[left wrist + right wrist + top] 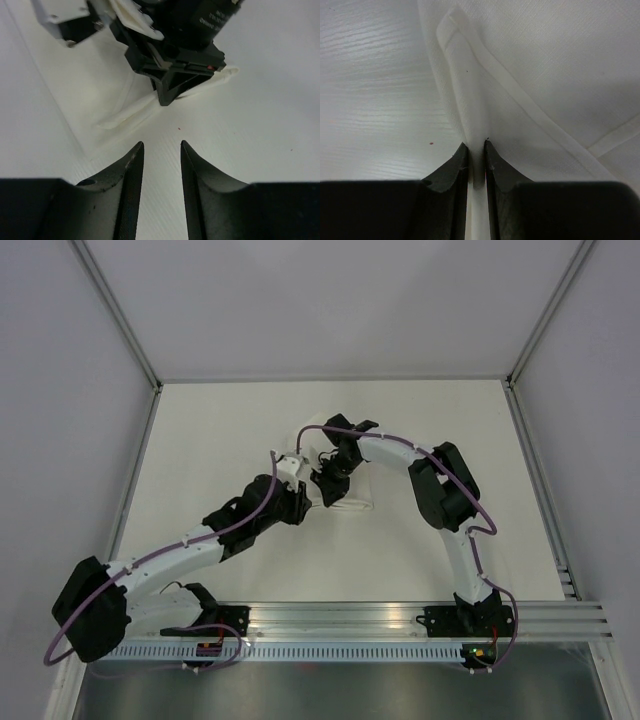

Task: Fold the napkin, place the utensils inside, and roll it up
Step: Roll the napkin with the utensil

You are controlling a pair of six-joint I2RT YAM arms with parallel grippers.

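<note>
Your right gripper (476,150) pinches a fold of the napkin (545,75); at its 9 o'clock, your left gripper (161,150) stands half-open, empty.

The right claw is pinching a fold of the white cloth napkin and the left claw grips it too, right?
No: the left wrist view shows the left claw open and empty, short of the white cloth napkin. The right claw does pinch a fold.

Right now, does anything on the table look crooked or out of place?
Yes. The napkin lies bunched, not flat: its hemmed edges run askew, and the right gripper pinches a raised ridge of it.
</note>
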